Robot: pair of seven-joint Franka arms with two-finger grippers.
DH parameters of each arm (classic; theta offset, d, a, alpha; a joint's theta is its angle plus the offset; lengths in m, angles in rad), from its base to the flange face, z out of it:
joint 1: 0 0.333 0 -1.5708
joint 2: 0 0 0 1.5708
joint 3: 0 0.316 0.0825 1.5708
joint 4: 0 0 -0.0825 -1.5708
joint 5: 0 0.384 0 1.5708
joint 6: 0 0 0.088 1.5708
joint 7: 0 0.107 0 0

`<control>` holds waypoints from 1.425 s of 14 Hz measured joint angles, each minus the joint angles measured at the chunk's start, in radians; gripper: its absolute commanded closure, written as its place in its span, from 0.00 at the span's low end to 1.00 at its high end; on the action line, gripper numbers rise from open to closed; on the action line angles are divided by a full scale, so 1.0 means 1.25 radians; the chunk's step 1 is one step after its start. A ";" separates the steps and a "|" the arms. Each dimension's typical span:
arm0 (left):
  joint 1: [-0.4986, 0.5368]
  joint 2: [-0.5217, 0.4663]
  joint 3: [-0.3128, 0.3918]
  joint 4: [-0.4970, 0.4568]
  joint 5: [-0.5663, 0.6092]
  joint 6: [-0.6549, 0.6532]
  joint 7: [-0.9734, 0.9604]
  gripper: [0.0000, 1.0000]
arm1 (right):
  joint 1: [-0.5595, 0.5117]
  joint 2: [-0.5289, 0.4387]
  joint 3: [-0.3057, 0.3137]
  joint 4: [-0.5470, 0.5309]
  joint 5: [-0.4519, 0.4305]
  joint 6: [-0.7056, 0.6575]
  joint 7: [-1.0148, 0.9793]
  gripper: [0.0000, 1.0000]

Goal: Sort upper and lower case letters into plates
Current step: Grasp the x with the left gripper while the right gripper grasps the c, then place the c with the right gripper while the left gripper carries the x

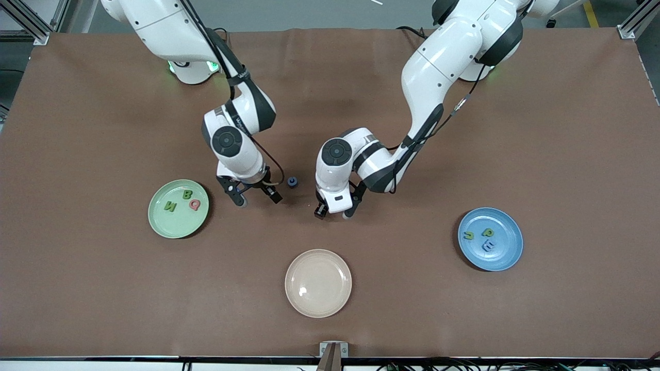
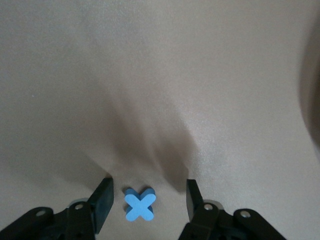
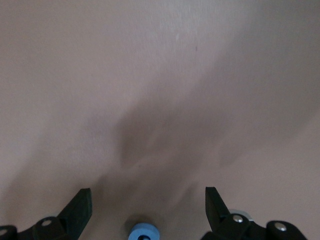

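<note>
The left gripper (image 2: 145, 200) is low over the table (image 1: 464, 129), near its middle, with its fingers (image 2: 102, 200) partly spread on either side of a small blue x (image 2: 139, 204). There is a gap between the letter and each finger, so nothing is gripped. The x lies flat on the brown cloth, a chunky cross shape in bright blue.

The right gripper (image 1: 256, 195) is just beside it, toward the right arm's end of the table, also low over the cloth. Its fingers (image 3: 80, 207) are spread wide and hold nothing. A small round blue letter (image 1: 292, 182) sits on the table close to it, and in the right wrist view it shows between the fingers, clear of both.

The green plate (image 1: 165, 221) lies toward the right arm's end and holds three letters: a green N (image 1: 170, 206), a green B (image 1: 187, 194) and a pink-red one (image 1: 195, 204). The blue plate (image 1: 508, 252) lies toward the left arm's end and holds two green letters (image 1: 487, 233) and a blue one (image 1: 488, 246). The beige plate (image 1: 318, 304) lies between the two, nearer the front camera.
</note>
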 measured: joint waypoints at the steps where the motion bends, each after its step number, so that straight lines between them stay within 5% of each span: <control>1: -0.001 0.000 0.000 0.000 0.000 0.000 0.000 0.34 | 0.012 0.004 0.000 0.000 0.000 0.003 0.024 0.00; 7: -0.002 0.000 0.000 0.001 -0.002 -0.006 -0.001 0.55 | 0.068 0.019 -0.003 0.000 0.000 0.009 0.103 0.03; 14: -0.004 0.000 -0.002 0.006 -0.005 -0.024 -0.002 0.95 | 0.085 0.057 -0.006 0.002 -0.001 0.056 0.124 0.33; 20: 0.035 -0.028 0.006 0.030 -0.005 -0.073 0.034 0.97 | 0.086 0.055 -0.007 0.010 -0.001 0.054 0.133 0.50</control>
